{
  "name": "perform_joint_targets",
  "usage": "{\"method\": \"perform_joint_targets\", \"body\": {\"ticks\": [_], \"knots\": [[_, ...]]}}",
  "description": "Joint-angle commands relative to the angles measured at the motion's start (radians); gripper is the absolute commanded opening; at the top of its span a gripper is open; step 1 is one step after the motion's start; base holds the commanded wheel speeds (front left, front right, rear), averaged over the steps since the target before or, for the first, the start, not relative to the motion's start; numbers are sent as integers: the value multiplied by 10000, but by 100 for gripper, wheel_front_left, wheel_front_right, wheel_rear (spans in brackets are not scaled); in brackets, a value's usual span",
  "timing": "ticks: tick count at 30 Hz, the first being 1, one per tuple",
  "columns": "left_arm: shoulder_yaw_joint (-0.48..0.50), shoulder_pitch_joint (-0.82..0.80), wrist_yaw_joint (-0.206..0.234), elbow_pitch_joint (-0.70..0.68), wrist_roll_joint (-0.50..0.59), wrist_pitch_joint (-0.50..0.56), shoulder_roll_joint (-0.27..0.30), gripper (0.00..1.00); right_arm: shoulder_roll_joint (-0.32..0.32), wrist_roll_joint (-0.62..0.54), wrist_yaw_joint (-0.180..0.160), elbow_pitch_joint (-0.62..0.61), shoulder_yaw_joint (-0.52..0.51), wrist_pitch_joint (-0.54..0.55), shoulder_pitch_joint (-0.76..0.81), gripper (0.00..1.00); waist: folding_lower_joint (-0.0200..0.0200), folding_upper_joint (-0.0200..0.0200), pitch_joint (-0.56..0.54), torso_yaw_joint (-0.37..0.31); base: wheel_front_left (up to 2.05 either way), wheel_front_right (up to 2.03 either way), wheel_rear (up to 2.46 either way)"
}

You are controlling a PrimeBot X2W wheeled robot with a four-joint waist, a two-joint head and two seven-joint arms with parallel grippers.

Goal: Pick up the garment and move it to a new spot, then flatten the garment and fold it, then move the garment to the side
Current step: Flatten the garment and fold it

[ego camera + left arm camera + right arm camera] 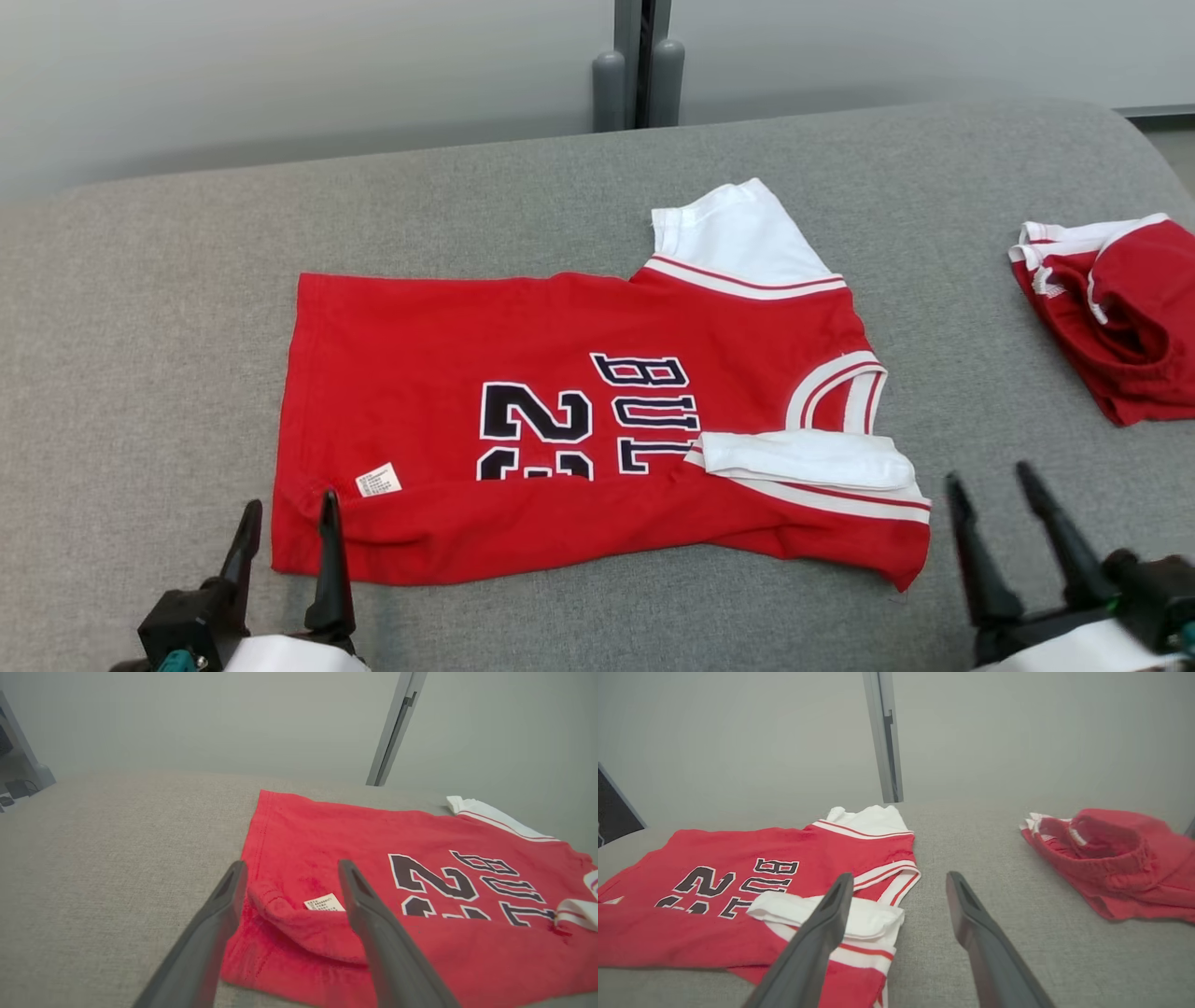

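The garment (523,373) is a red jersey with white sleeves and dark lettering, lying on the grey cushioned surface (140,373) with its near long edge folded over the front. My left gripper (288,525) is open at the jersey's near left corner, and the folded hem (299,914) lies between its fingers. My right gripper (991,485) is open just right of the near white sleeve (812,459); in the right wrist view its left finger (822,928) overlaps that sleeve (873,919). Nothing is held.
A second red and white garment (1116,317) lies bunched at the right edge of the surface, also in the right wrist view (1111,858). A grey wall with a vertical post (639,65) stands behind. Bare grey surface lies left of the jersey.
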Motion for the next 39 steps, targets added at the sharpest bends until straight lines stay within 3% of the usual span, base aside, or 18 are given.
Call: {"method": "perform_joint_targets", "body": {"ticks": [1,16,17,18,20,28,39], "knots": [[-11,-77,-67,123,-132,53,31,100,-34,109,2,136,218,-42,33,100,0,0,112,33,0,0,0],[169,-1064,-601,3131,-1461,428,-55,100,-15,1398,2,2354,1932,-42,-507,100,0,0,990,184,0,0,0],[169,-1144,-634,3234,-1477,415,-14,47,-44,1481,2,2449,2065,-42,-582,47,0,0,999,188,0,0,0],[160,-1203,-680,3327,-1501,387,13,0,-70,1552,2,2533,2146,-41,-634,37,0,0,1004,190,0,0,0],[108,-1265,-786,3430,-1490,297,62,0,-149,1665,2,2611,2208,-39,-738,0,0,0,1003,214,0,0,0],[203,-1186,-761,3151,-1484,-164,188,0,-604,1917,1,2584,2010,-30,-1052,0,0,0,915,357,0,0,0],[205,874,-114,1263,-1659,239,54,0,-1559,2571,-2,2862,2436,-30,-977,0,0,0,201,741,0,0,0]]}}
